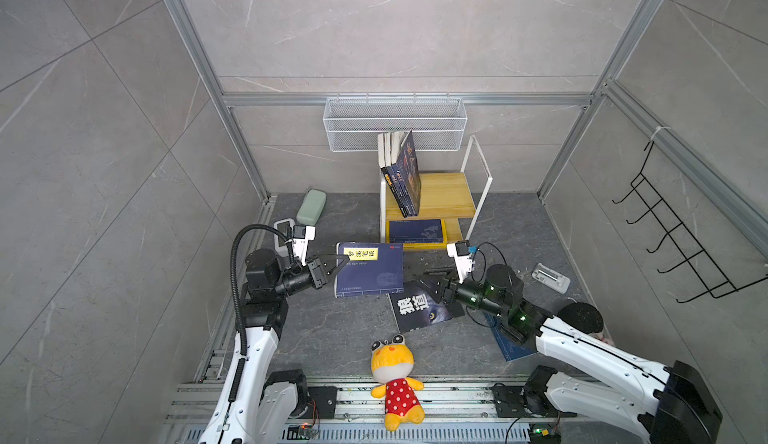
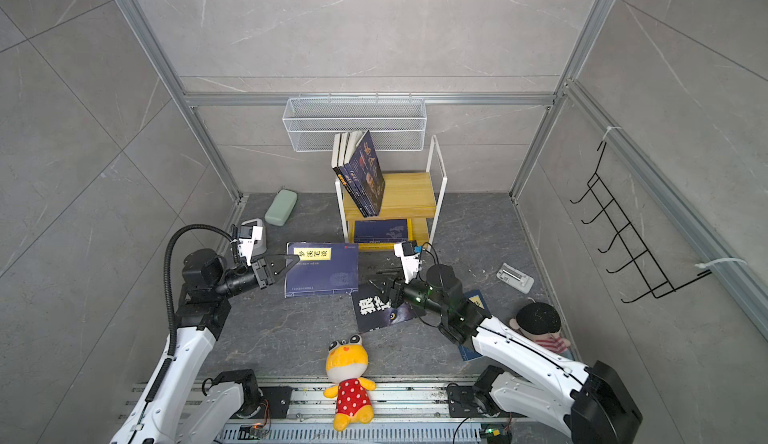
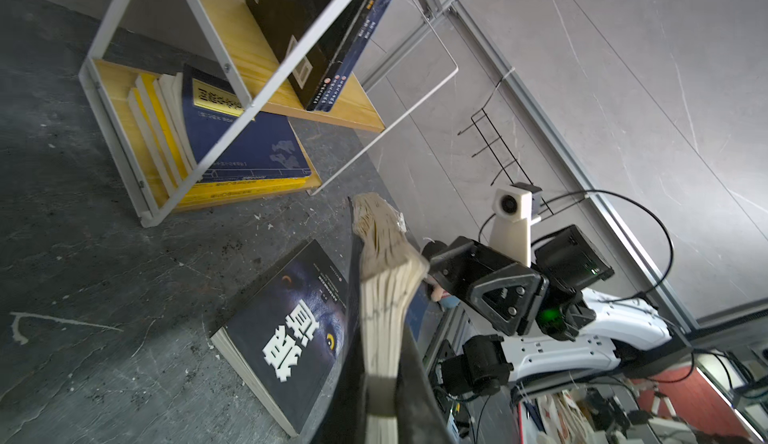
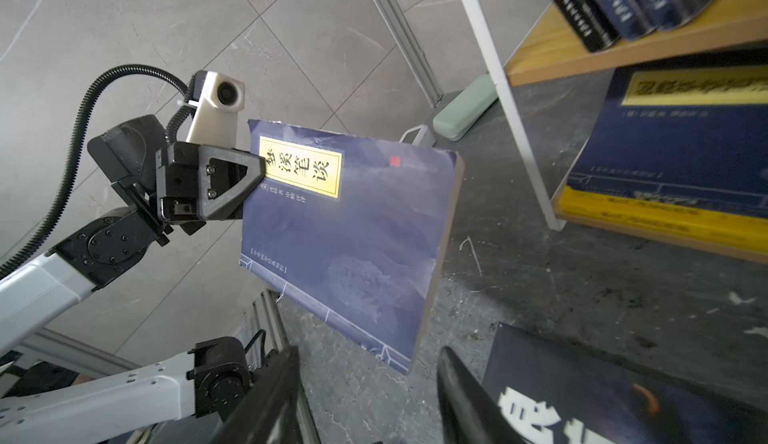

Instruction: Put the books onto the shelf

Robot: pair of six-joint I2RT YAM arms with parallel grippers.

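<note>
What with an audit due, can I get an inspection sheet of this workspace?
Surface: dark grey marbled top, scuffed, white flecks.
Job's things: shelf holds leaning books on its upper board, flat stack below; wolf-eyes book lies flat on the top; blue book under the right arm.
Clutter: green case, frog plush, dark-haired doll, white plastic part.
Grippers: left gripper shut on yellow-labelled navy book, held clear of the top; right gripper open, empty, by the wolf-eyes book.
Cables: black corrugated hose on left arm; thin wires at right wrist.
Surroundings: tiled walls, mesh basket, black hook rack.
</note>
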